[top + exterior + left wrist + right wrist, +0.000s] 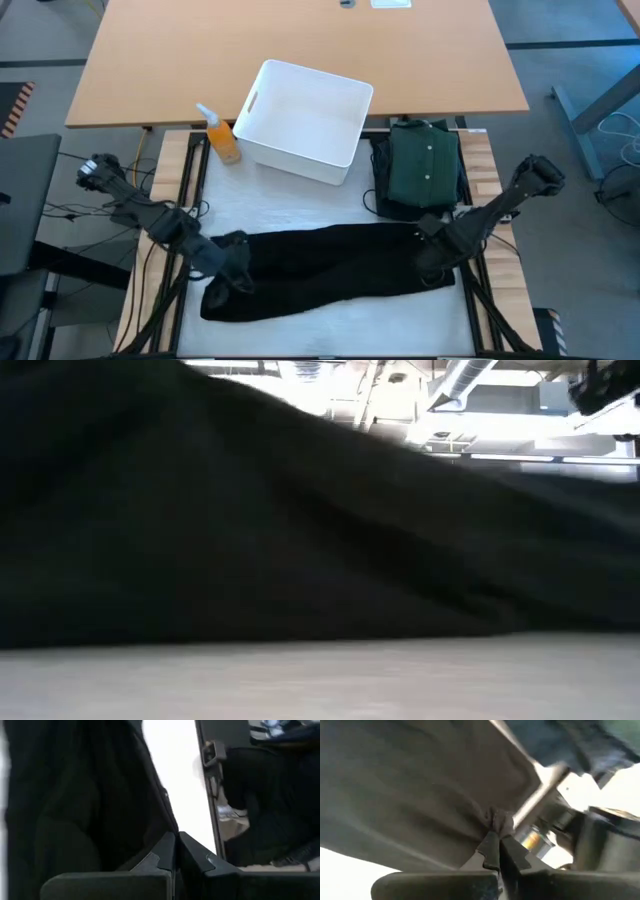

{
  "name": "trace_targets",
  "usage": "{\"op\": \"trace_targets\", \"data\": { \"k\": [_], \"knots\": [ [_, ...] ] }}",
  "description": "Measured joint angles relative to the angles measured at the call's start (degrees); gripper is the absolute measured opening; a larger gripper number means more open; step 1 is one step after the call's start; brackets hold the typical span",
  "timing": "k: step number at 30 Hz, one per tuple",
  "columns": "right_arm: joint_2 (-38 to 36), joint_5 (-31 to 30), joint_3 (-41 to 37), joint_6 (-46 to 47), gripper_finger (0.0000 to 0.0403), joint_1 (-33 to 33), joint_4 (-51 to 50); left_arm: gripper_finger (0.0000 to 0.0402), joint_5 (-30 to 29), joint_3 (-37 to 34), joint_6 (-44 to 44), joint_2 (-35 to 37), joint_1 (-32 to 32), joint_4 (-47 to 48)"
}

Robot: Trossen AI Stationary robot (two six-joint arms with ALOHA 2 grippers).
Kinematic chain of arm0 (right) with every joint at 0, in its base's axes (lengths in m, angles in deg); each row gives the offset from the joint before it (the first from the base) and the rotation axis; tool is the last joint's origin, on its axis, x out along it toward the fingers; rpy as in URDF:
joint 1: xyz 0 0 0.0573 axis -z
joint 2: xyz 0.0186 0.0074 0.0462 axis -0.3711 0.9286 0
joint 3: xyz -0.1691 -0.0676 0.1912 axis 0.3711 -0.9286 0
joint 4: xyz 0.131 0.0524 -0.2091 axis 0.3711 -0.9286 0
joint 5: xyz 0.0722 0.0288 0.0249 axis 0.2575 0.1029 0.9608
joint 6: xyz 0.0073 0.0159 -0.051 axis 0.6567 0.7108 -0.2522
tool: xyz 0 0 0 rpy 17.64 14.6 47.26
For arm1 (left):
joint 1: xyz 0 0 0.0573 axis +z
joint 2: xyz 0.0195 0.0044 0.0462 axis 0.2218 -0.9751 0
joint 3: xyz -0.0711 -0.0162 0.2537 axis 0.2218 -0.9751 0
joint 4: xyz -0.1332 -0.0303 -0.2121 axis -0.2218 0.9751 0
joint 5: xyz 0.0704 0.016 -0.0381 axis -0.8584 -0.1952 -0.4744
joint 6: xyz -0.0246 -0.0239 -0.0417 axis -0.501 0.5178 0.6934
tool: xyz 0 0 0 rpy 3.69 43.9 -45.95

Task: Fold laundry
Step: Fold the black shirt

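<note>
Overhead view: black garment (330, 268) lies spread in a long band across the near half of the white work surface (290, 195), running left to right. Left gripper (236, 272) sits at the garment's left end, right gripper (432, 252) at its right end, both down on the cloth. Folded dark green buttoned shirt (424, 165) rests at the far right on top of other dark clothing, just beyond the right gripper. White plastic bin (305, 120) stands at the far centre, tilted against the edge of the wooden table (290, 50) behind; orange spray bottle (222, 136) stands just left of it

Low view: black garment (250, 530) fills nearly the whole picture, rising highest at the left and sloping down to the right, resting on the pale surface (320, 680). Grippers not distinguishable here

Left wrist view: left gripper (177, 851) has its fingers (155, 857) pressed together; dark cloth (75, 805) lies right against them, cannot tell whether a fold is caught between the tips

Right wrist view: right gripper (499, 851) is closed tight, with a small bunched pinch of the black garment (420, 785) caught between the fingertips (490, 847); cloth pulls into creases toward that pinch
</note>
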Motion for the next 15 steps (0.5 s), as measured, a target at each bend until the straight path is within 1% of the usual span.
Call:
{"op": "trace_targets", "data": {
  "k": [1,3,5,8,11,13,15],
  "knots": [
    [0.0,0.0,1.02,0.99,0.0016,-0.7,-1.55,0.0,-1.94,1.83,0.59,0.0,-0.69,2.69],
    [-0.41,-0.01,2.07,1.16,0.0016,-1.6,-1.59,0.0,-5.77,5.3,1.98,0.02,-1.55,8.48],
    [-0.79,-0.24,2.43,1.18,0.0016,-1.7,-1.67,0.0,-8.15,8.7,2.59,0.0,-1.39,13.11],
    [-0.49,-1.03,2.53,1.61,0.0016,-1.6,-1.66,0.0,-9.48,13.68,2.13,0.02,-0.33,17.67],
    [0.09,-2.47,2.5,2.21,0.0016,-1.27,-1.76,0.0,-9.42,18.17,1.98,-0.48,1.74,22.3],
    [0.74,-3.25,2.5,2.23,0.0016,-0.49,-1.76,0.0,-9.43,20.06,1.83,-1.14,3.92,25.82],
    [1.79,-4.23,2.5,1.95,0.0016,0.73,-1.77,0.0,-8.83,20.21,1.08,-2.34,6.73,27.93]
  ]
}}
